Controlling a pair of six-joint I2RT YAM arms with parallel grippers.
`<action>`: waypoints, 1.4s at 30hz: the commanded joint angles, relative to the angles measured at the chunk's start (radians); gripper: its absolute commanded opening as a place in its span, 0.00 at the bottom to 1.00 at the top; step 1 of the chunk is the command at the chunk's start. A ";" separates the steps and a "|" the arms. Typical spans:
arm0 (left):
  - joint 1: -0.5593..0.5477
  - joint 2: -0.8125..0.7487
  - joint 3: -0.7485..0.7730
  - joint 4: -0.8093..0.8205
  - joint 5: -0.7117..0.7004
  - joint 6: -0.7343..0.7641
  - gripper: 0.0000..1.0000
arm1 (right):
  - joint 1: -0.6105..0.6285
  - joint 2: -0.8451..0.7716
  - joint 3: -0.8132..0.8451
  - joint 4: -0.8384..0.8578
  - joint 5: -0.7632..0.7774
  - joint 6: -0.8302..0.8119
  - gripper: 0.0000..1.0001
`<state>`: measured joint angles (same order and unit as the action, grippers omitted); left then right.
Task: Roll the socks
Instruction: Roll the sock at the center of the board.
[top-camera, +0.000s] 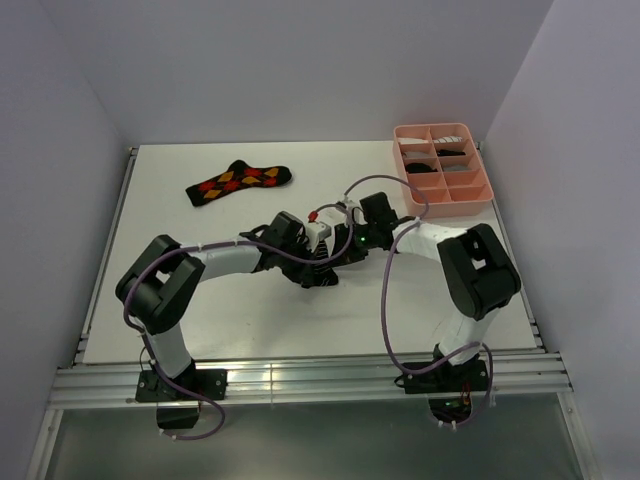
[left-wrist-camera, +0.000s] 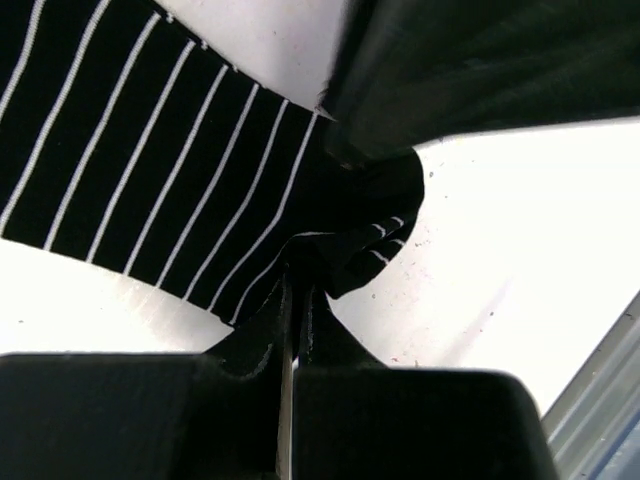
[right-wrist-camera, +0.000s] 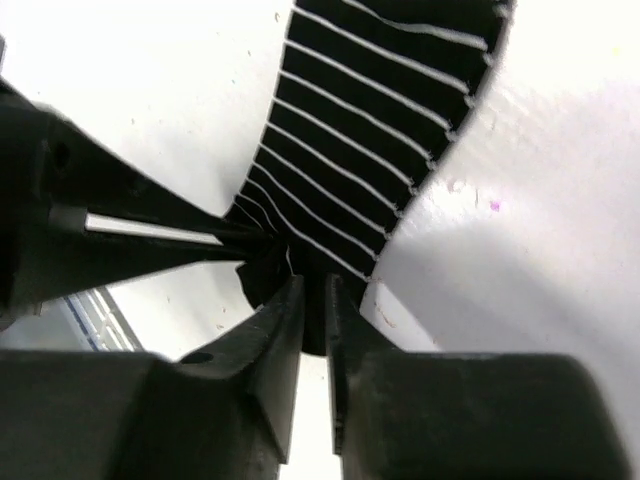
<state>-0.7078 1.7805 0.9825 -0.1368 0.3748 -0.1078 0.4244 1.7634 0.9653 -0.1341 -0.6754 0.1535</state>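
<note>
The black sock with thin white stripes (left-wrist-camera: 150, 150) lies on the white table. In the top view it is mostly hidden under both grippers (top-camera: 318, 276). My left gripper (left-wrist-camera: 297, 290) is shut on a bunched edge of this sock. My right gripper (right-wrist-camera: 313, 295) is slightly open around the same end of the striped sock (right-wrist-camera: 380, 120), right beside the left one. In the top view the left gripper (top-camera: 310, 262) and right gripper (top-camera: 336, 256) meet at mid-table. The argyle sock (top-camera: 238, 182) lies flat at the back left. I cannot make out the short white sock for certain.
A pink compartment tray (top-camera: 480, 196) stands at the back right with white and dark fabric in some compartments. White walls close in the table on three sides. A metal rail (top-camera: 300, 380) runs along the near edge.
</note>
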 joint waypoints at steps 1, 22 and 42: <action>0.007 0.014 0.019 -0.038 0.029 -0.049 0.00 | -0.006 -0.096 -0.056 0.109 0.020 0.029 0.26; 0.064 0.034 0.019 0.036 0.041 -0.502 0.00 | 0.034 -0.371 -0.524 0.613 0.278 0.480 0.54; 0.068 0.077 0.025 0.100 0.016 -0.754 0.00 | 0.097 -0.125 -0.594 0.944 0.324 0.695 0.44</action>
<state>-0.6445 1.8420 0.9825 -0.0643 0.3965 -0.8181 0.5133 1.6146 0.3916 0.7124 -0.3931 0.8112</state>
